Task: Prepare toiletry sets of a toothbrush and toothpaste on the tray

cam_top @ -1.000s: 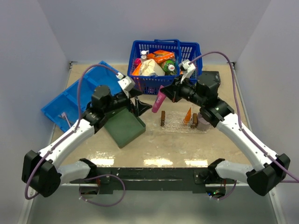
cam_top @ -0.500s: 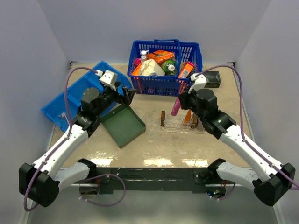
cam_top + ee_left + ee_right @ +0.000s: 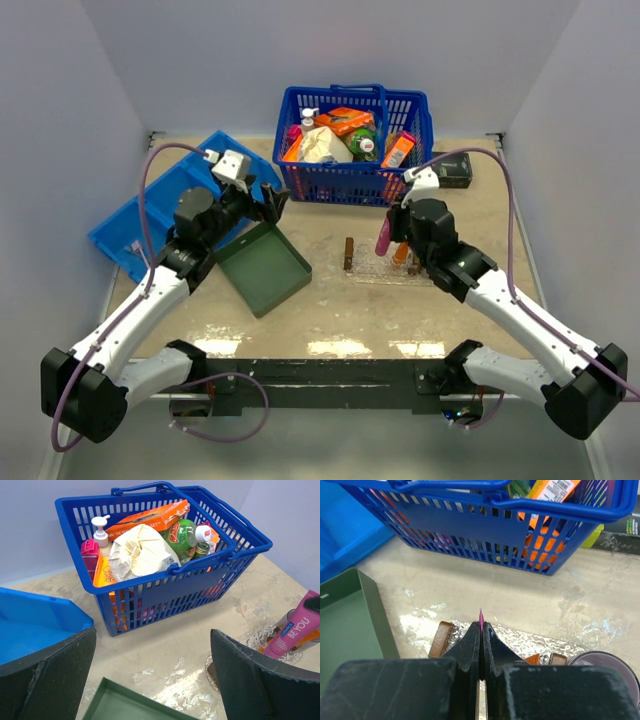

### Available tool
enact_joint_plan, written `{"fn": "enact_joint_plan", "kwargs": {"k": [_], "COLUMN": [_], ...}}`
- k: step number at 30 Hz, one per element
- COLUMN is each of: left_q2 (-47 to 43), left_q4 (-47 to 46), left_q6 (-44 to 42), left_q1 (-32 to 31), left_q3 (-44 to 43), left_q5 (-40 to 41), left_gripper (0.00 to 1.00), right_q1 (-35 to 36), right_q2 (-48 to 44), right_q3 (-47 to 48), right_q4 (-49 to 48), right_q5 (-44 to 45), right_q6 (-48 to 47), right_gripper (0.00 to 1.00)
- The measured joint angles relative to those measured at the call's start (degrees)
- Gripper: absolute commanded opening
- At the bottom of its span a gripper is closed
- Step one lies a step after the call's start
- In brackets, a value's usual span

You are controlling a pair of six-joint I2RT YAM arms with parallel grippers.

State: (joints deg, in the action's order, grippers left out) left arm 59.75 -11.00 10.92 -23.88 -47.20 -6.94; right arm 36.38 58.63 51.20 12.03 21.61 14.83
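My right gripper (image 3: 388, 236) (image 3: 481, 626) is shut on the pink toothpaste (image 3: 383, 237) (image 3: 295, 629), which hangs tilted just above the clear tray (image 3: 378, 268) (image 3: 520, 641). In the right wrist view only its thin crimped edge (image 3: 481, 617) shows between the jaws. The orange toothpaste (image 3: 401, 250) (image 3: 532, 658) lies on the tray near its right wooden handle (image 3: 558, 658). My left gripper (image 3: 274, 201) (image 3: 152, 632) hangs open and empty over the far corner of the dark green tray (image 3: 262, 266). The toothbrush is partly in view in the blue bin.
A blue basket (image 3: 352, 180) (image 3: 165, 587) full of packets and bottles stands behind the tray. The blue divided bin (image 3: 150, 210) lies at the left. A purple mug (image 3: 605, 662) stands at the tray's right end, under my right arm. A black box (image 3: 455, 172) lies right of the basket.
My right gripper carried the pink toothpaste from beside the basket, right and down over the clear tray. My left arm drew back left towards the blue bin, then held still.
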Motion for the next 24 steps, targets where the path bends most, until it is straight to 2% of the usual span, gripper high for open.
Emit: {"fn": "enact_joint_plan", "kwargs": {"k": [24], "left_q2": [-1.6], "left_q4": [1.0], "left_q6": [-0.2], "left_q1": [0.1], "left_q3": [0.2], "left_q5": [7.4], "left_gripper": [1.0], "right_q1": [0.3], "right_q2": [1.0], "right_q3": [-4.4], "right_q4": [-4.8], "right_q5": [3.0], "right_q6": [-1.0], "right_gripper": [0.0]}}
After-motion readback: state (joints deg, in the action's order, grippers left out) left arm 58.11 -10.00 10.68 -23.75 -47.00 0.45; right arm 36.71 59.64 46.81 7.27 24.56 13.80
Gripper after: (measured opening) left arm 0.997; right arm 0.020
